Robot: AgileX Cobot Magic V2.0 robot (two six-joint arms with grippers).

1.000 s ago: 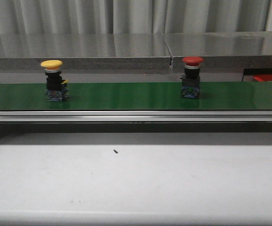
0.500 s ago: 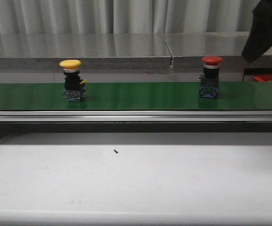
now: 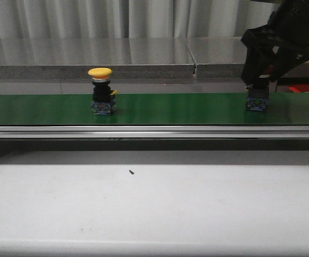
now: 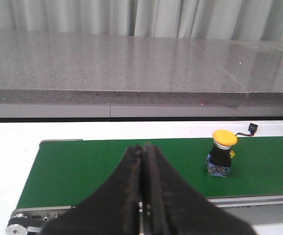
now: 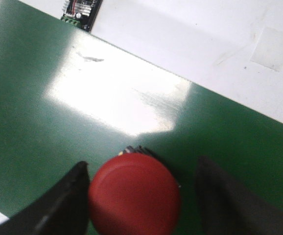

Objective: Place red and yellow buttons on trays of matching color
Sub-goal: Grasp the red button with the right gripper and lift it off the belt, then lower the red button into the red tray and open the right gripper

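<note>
Two pushbuttons stand upright on the green conveyor belt (image 3: 170, 108). The right gripper (image 5: 141, 196) straddles the red button (image 5: 134, 200), fingers spread and not clamped. The left gripper (image 4: 144, 196) is closed, well apart from the yellow button (image 4: 223, 152).

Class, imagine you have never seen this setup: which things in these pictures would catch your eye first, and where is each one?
The bright yellow button stands alone, upright, left of centre on the green conveyor belt. Towards the belt's right end, the right arm's black tool hangs over the red button, its open fingers on either side of the red cap; whether they touch it is unclear. The left tool is closed, away from the yellow button.
</note>
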